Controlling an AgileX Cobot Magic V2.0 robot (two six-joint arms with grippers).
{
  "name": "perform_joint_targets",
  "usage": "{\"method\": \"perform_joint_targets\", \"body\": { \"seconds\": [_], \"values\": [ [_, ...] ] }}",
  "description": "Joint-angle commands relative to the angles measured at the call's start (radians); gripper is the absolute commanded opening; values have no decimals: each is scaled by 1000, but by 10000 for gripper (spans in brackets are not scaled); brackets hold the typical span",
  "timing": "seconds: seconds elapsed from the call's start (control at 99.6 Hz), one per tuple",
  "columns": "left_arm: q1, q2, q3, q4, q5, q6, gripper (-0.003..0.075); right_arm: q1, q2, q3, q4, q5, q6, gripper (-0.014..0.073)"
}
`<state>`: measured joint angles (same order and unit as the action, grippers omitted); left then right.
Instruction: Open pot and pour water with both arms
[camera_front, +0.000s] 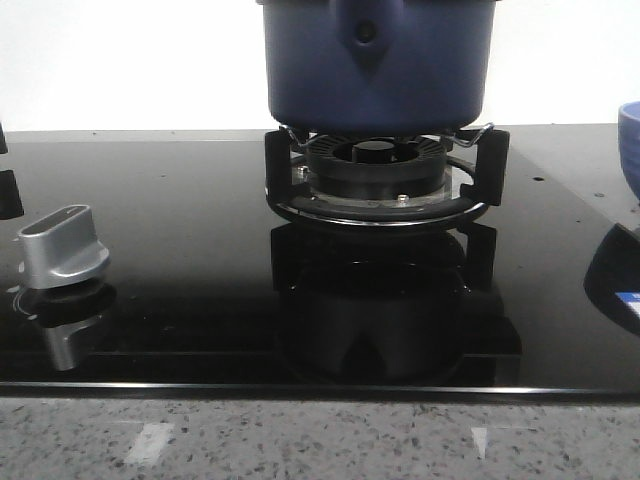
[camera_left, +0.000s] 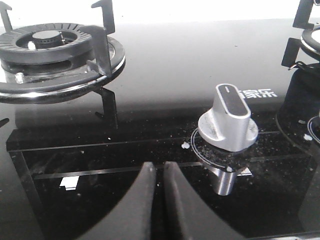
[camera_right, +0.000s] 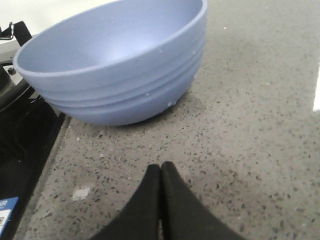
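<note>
The dark navy-blue pot (camera_front: 375, 60) stands on the burner grate (camera_front: 385, 175) at the middle back of the black glass hob; its top and lid are cut off by the frame. My left gripper (camera_left: 159, 167) is shut and empty, low over the hob beside the silver knob (camera_left: 227, 120). My right gripper (camera_right: 160, 167) is shut and empty, over the speckled counter in front of a light blue bowl (camera_right: 120, 65). Neither gripper shows in the front view.
A silver knob (camera_front: 62, 248) sits at the hob's left in the front view. A second, bare burner (camera_left: 50, 50) shows in the left wrist view. The light blue bowl's edge (camera_front: 630, 140) shows at the right. The grey speckled counter (camera_front: 320, 440) runs along the front.
</note>
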<state>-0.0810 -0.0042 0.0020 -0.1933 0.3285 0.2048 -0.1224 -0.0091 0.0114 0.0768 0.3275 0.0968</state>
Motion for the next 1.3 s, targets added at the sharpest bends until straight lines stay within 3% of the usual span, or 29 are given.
{"method": "perform_joint_targets", "body": {
  "seconds": [0.0,0.161,0.331,0.402,0.492,0.582,0.713,0.793,0.913,1.094,1.295],
  "values": [
    [2,-27,30,2,-57,3,-20,0,-20,26,-118,-96,-8,-74],
    [2,-27,30,52,-149,3,-20,0,-20,26,-172,-274,-8,-74],
    [2,-27,30,-93,-266,3,-20,0,-20,26,-165,-399,-8,-74],
    [2,-27,30,-138,-298,3,-20,0,-20,26,-100,-446,-8,-74],
    [2,-27,30,-179,-329,-15,-20,0,-20,26,76,-500,-6,-74],
    [0,-27,26,-424,-382,-91,-20,0,-20,26,183,-496,-6,-74],
    [0,-27,26,-814,-398,-90,-20,0,-20,10,382,-496,-1,-74],
    [0,-27,21,-914,-393,-88,-20,0,-20,-28,487,-484,-1,-74],
    [0,-27,-41,-847,-305,-75,-20,0,-19,-149,485,-354,-1,-74],
    [0,36,-253,-541,-86,-46,-20,0,63,-395,361,11,-85,-74],
    [-1,197,-483,-513,85,290,-18,0,208,-613,341,334,-269,-74]
  ]
}}
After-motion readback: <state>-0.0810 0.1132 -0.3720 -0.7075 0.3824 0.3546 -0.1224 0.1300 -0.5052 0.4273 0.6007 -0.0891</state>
